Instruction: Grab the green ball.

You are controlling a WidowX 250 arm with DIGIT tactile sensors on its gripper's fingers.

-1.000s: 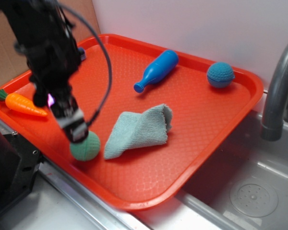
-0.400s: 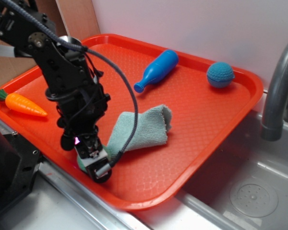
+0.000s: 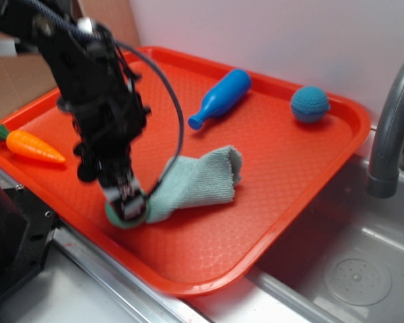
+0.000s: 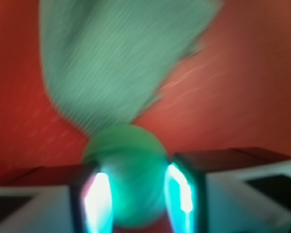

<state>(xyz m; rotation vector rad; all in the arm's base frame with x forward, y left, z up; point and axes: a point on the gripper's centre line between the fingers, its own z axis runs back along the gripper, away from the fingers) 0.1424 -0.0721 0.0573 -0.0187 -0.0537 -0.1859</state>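
High exterior; close wrist; shared green ball (image 3: 114,214).

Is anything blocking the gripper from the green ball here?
Nothing visible. The green ball already sits between the fingers of the gripper. The cloth lies just beyond it and does not come between them.

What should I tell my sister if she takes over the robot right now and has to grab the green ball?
Gripper: down at the near edge of the red tray, one finger on each side of the green ball. The picture is too blurry to tell if it is squeezing.
Green ball: on the tray, next to the crumpled green cloth.
Done: the gripper is lined up around the ball.
Left: make sure the fingers are closed on it, then lift.
Careful: the blue ball at the far corner is the wrong one.
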